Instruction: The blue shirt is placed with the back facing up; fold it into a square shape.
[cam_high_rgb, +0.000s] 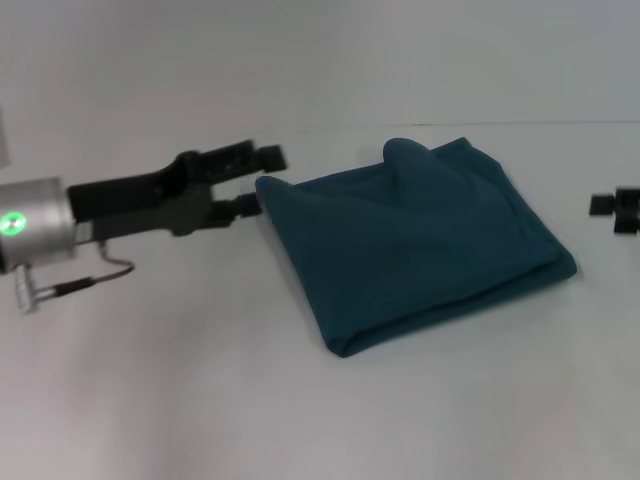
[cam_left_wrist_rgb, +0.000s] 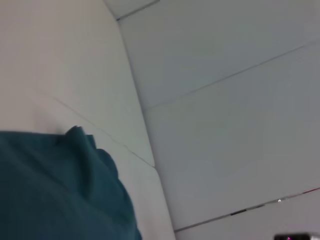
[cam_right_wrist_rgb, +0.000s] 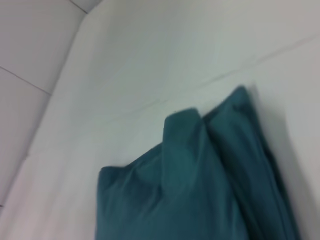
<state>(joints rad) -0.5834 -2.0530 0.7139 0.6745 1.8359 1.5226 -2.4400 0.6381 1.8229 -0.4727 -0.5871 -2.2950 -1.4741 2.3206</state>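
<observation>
You see the blue shirt (cam_high_rgb: 420, 240) lying on the white table (cam_high_rgb: 200, 400), a little right of centre, folded into a thick, roughly square bundle of several layers. Its far edge is uneven: a rounded fold of cloth stands up in a hump near the far middle, and the far right corner rises to a second peak beside it. The near left corner shows a rolled, doubled edge.

Your left gripper (cam_high_rgb: 262, 180) reaches in from the left, low over the table, with its 2 fingers parted and nothing between them. The fingertips sit just beside the shirt's far left corner; you cannot tell whether the lower one touches the cloth.

Your right gripper (cam_high_rgb: 617, 210) shows only at the right edge of the head view, well apart from the shirt, and you cannot tell how its jaws stand.

The left wrist view catches the shirt (cam_left_wrist_rgb: 55, 190), and the right wrist view shows the shirt (cam_right_wrist_rgb: 200, 190) with both peaks.
</observation>
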